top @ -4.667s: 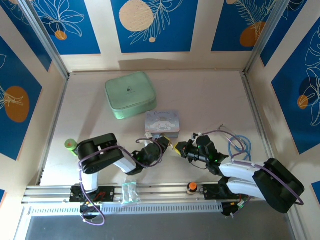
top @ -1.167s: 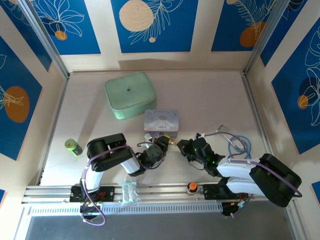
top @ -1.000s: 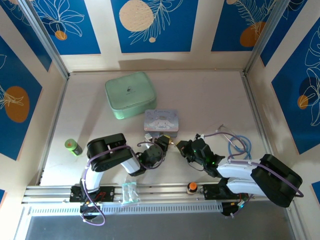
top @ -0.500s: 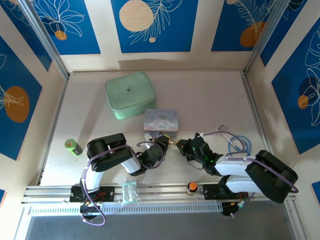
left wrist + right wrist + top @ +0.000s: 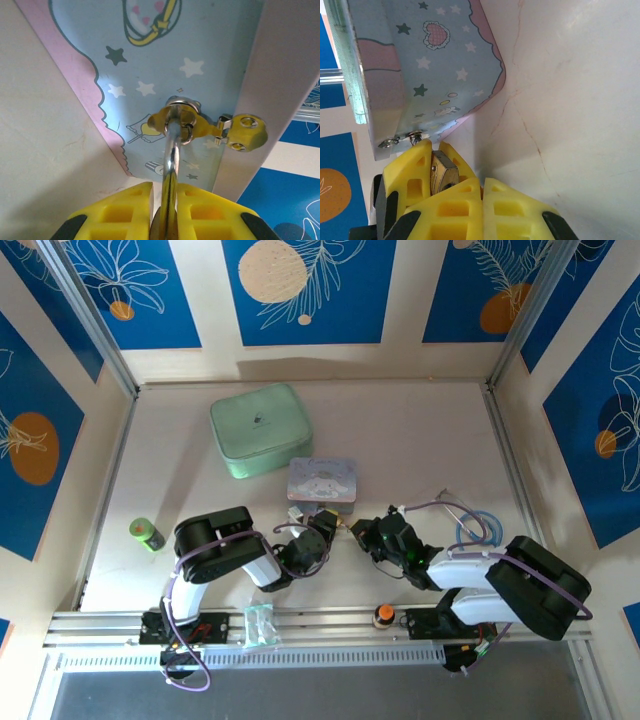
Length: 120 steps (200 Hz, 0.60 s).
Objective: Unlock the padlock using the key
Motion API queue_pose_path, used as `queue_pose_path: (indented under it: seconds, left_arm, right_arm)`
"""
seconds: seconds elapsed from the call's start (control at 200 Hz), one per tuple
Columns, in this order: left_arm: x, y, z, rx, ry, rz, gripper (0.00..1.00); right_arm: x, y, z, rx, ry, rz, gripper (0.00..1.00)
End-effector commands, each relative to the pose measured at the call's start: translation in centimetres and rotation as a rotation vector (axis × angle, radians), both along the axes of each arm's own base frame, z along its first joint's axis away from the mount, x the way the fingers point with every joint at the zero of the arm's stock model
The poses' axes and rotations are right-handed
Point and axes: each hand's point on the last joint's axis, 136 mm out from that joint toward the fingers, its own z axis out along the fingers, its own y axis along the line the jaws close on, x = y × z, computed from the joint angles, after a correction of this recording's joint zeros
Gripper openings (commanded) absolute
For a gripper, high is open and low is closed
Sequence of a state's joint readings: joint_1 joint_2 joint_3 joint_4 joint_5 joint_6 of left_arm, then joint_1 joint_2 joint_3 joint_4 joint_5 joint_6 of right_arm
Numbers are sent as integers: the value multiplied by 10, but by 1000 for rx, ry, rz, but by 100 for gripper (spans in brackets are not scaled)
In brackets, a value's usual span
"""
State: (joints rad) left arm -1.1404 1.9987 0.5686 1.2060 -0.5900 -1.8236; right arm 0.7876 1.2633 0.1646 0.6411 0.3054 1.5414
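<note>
padlock [image 5: 442,175]: brass body pinched between the fingers of the left gripper [image 5: 165,191], silver shackle running straight ahead into the hasp [image 5: 200,127] on the tin [image 5: 210,50]; right gripper [image 5: 482,197] pressed together, padlock's free end just ahead and a little to one side; key not discernible between the pads

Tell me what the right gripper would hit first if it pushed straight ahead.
Most likely the padlock, held by the left gripper directly ahead of the right gripper; the tin sits just beyond. Depth is hard to judge.
</note>
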Motion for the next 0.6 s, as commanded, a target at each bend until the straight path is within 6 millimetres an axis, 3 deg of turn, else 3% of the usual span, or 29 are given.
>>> queue_pose_path:
  seconds: [0.0,0.595]
  left_arm:
    - [-33,-43,11,-95,20,-199,0]
    - [-36,-48,10,-97,29,-222,0]
  right_arm:
    - [-2,49,52,148,-99,157,0]
    - [-3,58,63,121,-140,202,0]
